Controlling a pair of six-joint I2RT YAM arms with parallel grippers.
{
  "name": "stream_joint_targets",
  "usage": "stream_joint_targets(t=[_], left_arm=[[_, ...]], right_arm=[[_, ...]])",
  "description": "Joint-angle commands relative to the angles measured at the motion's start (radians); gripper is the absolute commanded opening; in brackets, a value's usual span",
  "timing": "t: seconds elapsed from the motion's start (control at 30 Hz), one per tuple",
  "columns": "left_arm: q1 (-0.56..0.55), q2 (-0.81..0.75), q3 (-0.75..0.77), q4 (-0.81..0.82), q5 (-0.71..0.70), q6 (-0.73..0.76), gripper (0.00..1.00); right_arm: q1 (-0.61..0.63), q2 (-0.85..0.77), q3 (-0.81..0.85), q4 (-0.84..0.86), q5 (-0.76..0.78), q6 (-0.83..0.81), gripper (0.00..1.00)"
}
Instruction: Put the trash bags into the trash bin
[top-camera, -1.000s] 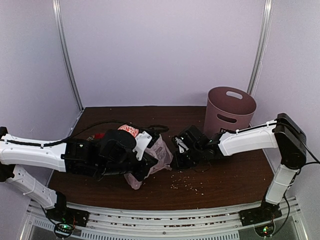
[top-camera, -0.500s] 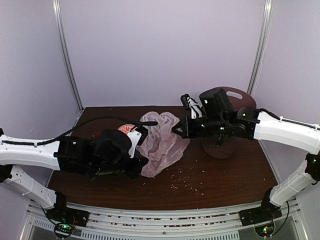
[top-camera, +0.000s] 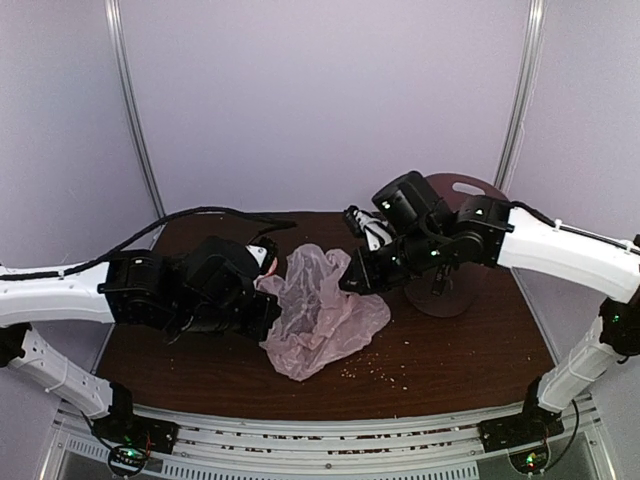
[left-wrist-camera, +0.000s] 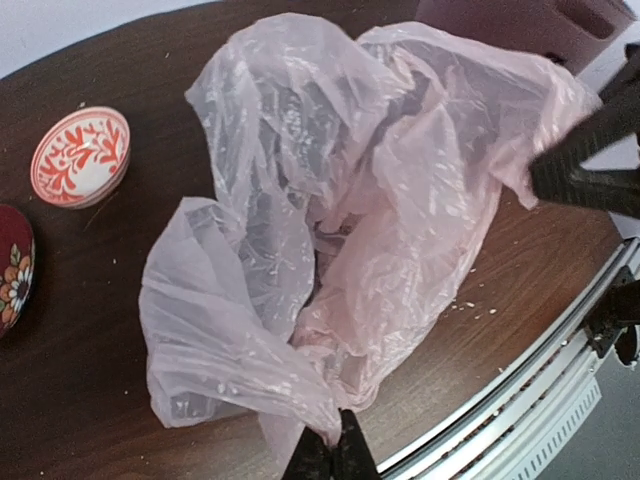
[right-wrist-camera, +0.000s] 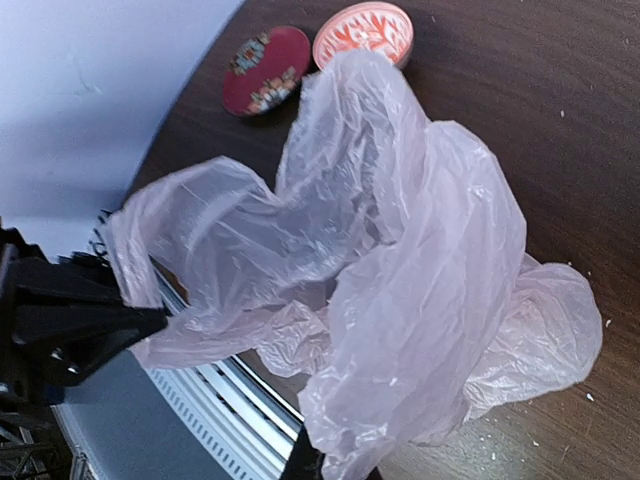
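The trash bag (top-camera: 325, 318) is a crinkly pale pink plastic sheet, stretched above the table between my two grippers, its lower part sagging towards the wood. My left gripper (top-camera: 268, 288) is shut on one bunched edge, seen pinched at the fingertips in the left wrist view (left-wrist-camera: 335, 445). My right gripper (top-camera: 350, 280) is shut on the opposite edge; in the right wrist view the bag (right-wrist-camera: 420, 260) drapes over its fingers (right-wrist-camera: 320, 465). The mauve trash bin (top-camera: 468, 188) stands at the back right, largely hidden behind my right arm.
A white bowl with red pattern (left-wrist-camera: 80, 155) and a dark red flowered bowl (left-wrist-camera: 8, 270) sit left of the bag, both also in the right wrist view (right-wrist-camera: 362, 30) (right-wrist-camera: 265, 70). Crumbs (top-camera: 375, 372) dot the table's front. A black cable (top-camera: 200, 215) arcs over the left arm.
The bag, bunched on the table a second ago, has been lifted and spread between both grippers. Since half a second ago it has dropped lower and opened wider towards the front.
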Motion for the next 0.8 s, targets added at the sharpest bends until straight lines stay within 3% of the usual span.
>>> stream_joint_targets(t=[0.0,0.13,0.23,0.27,0.3,0.4,0.47,0.57,0.67,0.77], left_arm=[[0.214,0.062,0.013,0.013,0.106,-0.002,0.0],[0.39,0.176,0.211,0.054,0.077,0.118,0.0],[0.419,0.285,0.529,0.044,0.057,0.292,0.0],[0.419,0.32,0.652,0.035,0.075,0.343,0.0],[0.417,0.354,0.773,0.011,0.093,0.384,0.0],[0.372,0.401,1.078,-0.008,0.126,0.524,0.0],[0.269,0.362,1.077,0.056,0.107,0.66,0.0],[0.155,0.216,0.733,0.194,0.025,0.743,0.0],[0.15,0.059,0.151,0.263,0.082,0.557,0.0],[0.089,-0.045,-0.25,0.302,0.252,0.336,0.0]], right_arm=[[-0.025,0.177,0.16,-0.084,0.07,-0.05,0.0],[-0.115,0.443,0.564,-0.191,0.109,-0.112,0.0],[-0.16,0.681,1.198,-0.371,0.109,-0.106,0.0],[-0.17,0.724,1.383,-0.362,0.088,-0.093,0.0],[-0.176,0.695,1.405,-0.299,0.059,-0.083,0.0],[-0.127,0.361,0.978,0.048,0.092,-0.128,0.0],[-0.049,0.177,0.759,0.132,0.202,-0.218,0.0],[0.04,0.086,0.531,0.054,0.315,-0.324,0.0],[0.047,0.023,0.073,0.051,0.351,-0.296,0.0],[0.055,0.051,-0.282,0.042,0.175,-0.228,0.0]])
